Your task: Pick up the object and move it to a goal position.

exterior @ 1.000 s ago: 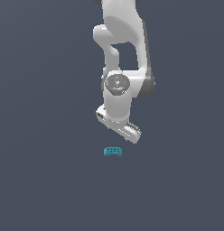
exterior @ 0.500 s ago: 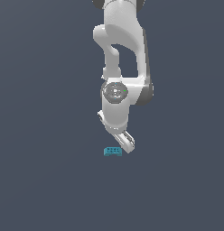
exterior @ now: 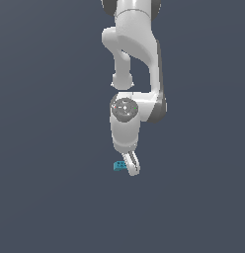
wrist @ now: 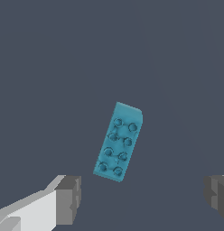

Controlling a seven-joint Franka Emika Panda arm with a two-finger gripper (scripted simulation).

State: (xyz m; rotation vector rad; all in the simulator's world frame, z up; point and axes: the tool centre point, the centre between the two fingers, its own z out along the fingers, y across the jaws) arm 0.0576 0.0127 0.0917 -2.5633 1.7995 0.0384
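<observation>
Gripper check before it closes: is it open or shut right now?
Open. In the wrist view the gripper has its two fingertips far apart, with the teal block lying untouched on the floor beyond them.

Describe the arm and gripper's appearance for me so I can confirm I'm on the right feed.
A glossy white arm of rounded segments with dark grey seams at the joints and a grey circular cap at the wrist. The gripper has white fingers ending in blocky dark grey pads. No cables or markings show.
</observation>
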